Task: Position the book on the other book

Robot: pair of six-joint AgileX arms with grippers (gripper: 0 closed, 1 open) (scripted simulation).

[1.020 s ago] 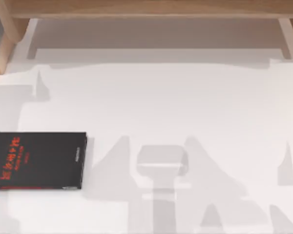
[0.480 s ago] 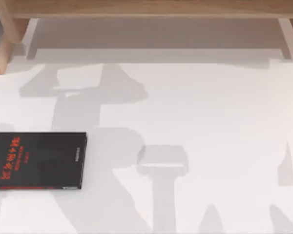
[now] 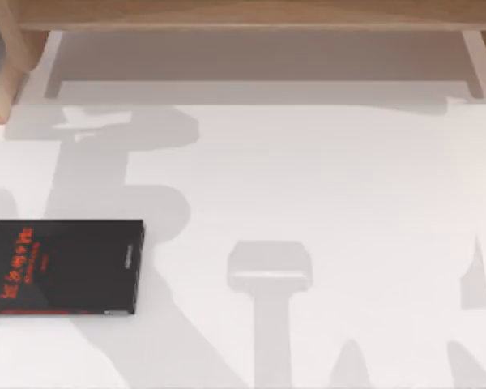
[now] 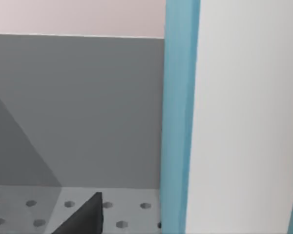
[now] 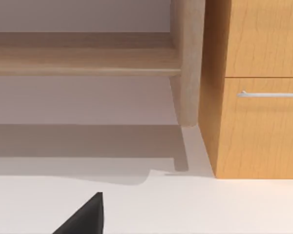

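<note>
The other book (image 3: 63,267) is black with red lettering at its left end and lies flat near the table's left edge in the top view. In the left wrist view the book (image 4: 178,122) stands upright and very close, showing a teal-blue cover edge beside broad white pages. It stands on a grey perforated floor (image 4: 29,209) in front of a grey wall. A dark part of my left gripper (image 4: 83,219) shows just short of the book. My right gripper (image 5: 85,217) hovers over the white table, facing the wooden furniture.
A wooden shelf frame (image 3: 243,16) runs along the back of the table, with a wooden side unit (image 3: 4,81) at the back left. A wooden cabinet (image 5: 263,126) with a metal drawer handle (image 5: 268,94) stands ahead of my right arm.
The left arm's shadow has swept from the table's middle toward the back left corner. The black book and the right arm's shadow have stayed put.
</note>
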